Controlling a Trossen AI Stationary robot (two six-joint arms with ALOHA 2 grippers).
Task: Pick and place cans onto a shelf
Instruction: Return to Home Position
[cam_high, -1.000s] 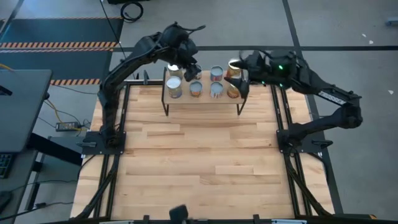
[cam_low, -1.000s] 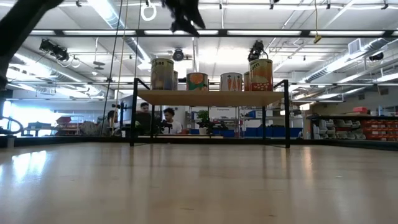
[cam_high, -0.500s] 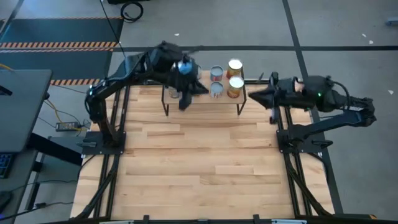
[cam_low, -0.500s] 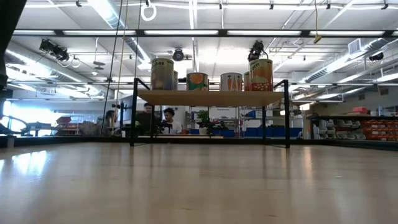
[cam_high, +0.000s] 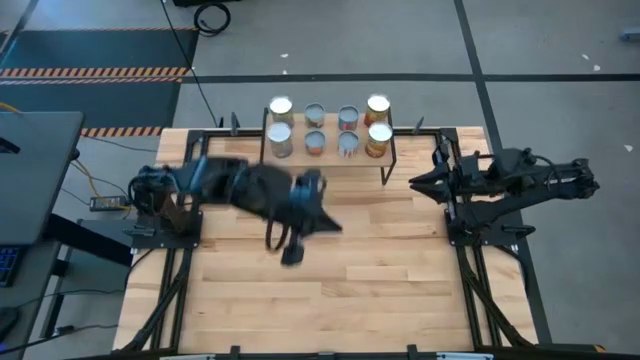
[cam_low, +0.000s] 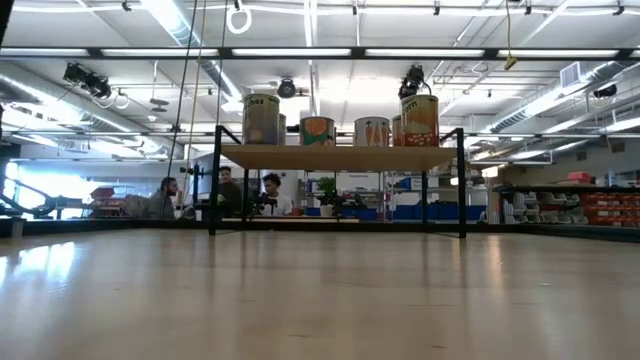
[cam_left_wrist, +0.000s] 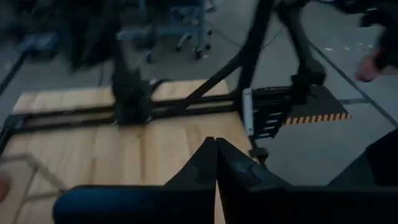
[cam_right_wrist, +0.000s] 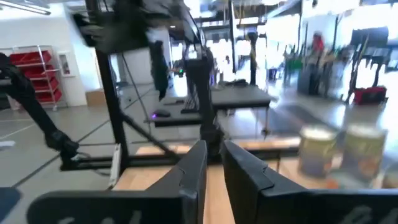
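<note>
Several cans stand upright in two rows on the top board of the shelf, at the far middle of the table; in the low view the cans show on the shelf board. My left gripper hangs shut over the middle of the table, left of centre, well nearer than the shelf; its wrist view shows the shut left gripper with nothing in it. My right gripper is by the table's right rail, right of the shelf. The right gripper holds nothing, its fingers all but together.
Bare slatted tabletop stretches from the shelf to the near edge. Black frame rails run along both sides. A grey desk stands off the table's left. People sit in the room beyond the shelf.
Both arms have drawn away from the shelf. My left gripper has swung down toward the near edge, out over the table's middle. My right gripper has pulled back to the table's right edge. The cans have stayed on the shelf.
</note>
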